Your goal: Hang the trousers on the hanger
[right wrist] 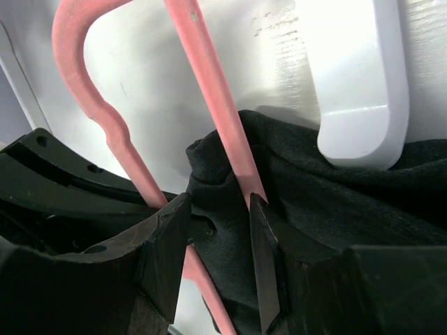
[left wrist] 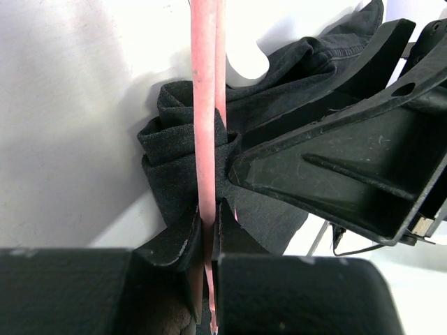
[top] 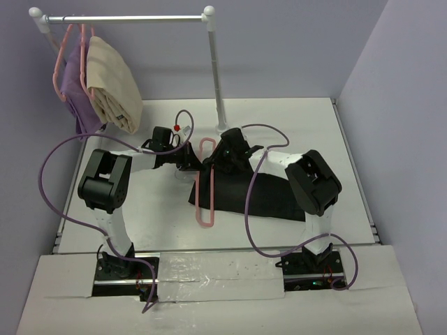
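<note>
My left gripper [left wrist: 208,241] is pinched almost fully closed on the hanger [left wrist: 204,105], its two fingertips clamped either side of the thin pink bar, which runs straight up out of them in the left wrist view. My right gripper [right wrist: 213,244] sits nose to nose with it. Its jaws are about halfway apart and open around a bunched fold of the trousers [right wrist: 314,202], and the hanger's bar runs along the inside of one finger, so cloth and bar crowd into the same gap. From above, the hanger lies flat on the table [top: 160,223] in the middle, with its long side pointing towards me. The trousers are spread in a dark heap to the right of it and partly under it, with one gathered edge puckered round the bar where the two grippers meet. It is tight in there: the right gripper's black body fills the right side of the left wrist view, and the white foot of the clothes rail [right wrist: 356,84] sits just behind the cloth. The right arm's purple cable [top: 250,209] droops across the trousers. At the back left, the rail [top: 126,19] carries a beige garment [top: 112,84] and a purple garment [top: 78,98] on pink hangers, well apart from the work.
</note>
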You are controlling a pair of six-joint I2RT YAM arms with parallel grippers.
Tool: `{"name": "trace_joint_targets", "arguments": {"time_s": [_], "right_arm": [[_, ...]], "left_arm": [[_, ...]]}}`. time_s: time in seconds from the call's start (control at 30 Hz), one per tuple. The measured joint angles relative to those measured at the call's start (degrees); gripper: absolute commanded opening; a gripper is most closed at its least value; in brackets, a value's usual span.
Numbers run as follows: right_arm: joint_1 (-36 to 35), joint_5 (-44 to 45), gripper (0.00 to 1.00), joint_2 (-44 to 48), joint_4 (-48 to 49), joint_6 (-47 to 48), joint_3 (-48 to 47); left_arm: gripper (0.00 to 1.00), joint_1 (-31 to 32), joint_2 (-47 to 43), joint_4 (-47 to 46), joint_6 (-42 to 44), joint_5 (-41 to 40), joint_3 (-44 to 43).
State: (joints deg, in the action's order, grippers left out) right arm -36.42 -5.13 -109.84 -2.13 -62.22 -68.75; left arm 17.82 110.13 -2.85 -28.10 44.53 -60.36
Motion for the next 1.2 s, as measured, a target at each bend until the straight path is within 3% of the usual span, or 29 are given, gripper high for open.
{"name": "trace_joint_targets", "arguments": {"time_s": [0.37, 0.47, 0.67, 0.9, 1.2], "right_arm": [[-0.6, -1.5, 0.44, -0.7, 0.0, -1.9, -1.1], [-0.8, -1.8, 0.35, -2.3, 0.2, -2.7, -1.9], [-0.8, -2.8, 0.00, -4.8, 0.2, -3.2, -3.6], [-0.3, -4.5, 0.00, -4.5, 3.8, -1.8, -1.5], [2.3, -12.6, 0.00, -0.2, 5.4, 12.7, 0.8]], "left_arm": [[0.00, 0.1, -0.1, 0.0, 0.1, 0.0, 0.0], [0.00, 0.1, -0.5, 0.1, 0.3, -0.2, 0.1], [0.00, 0.1, -0.6, 0.2, 0.5, -1.4, 0.5], [0.00, 0.1, -1.5, 1.5, 2.1, -2.6, 0.6], [0.00, 1.1, -5.9, 6.6, 6.4, -4.1, 0.4]]}}
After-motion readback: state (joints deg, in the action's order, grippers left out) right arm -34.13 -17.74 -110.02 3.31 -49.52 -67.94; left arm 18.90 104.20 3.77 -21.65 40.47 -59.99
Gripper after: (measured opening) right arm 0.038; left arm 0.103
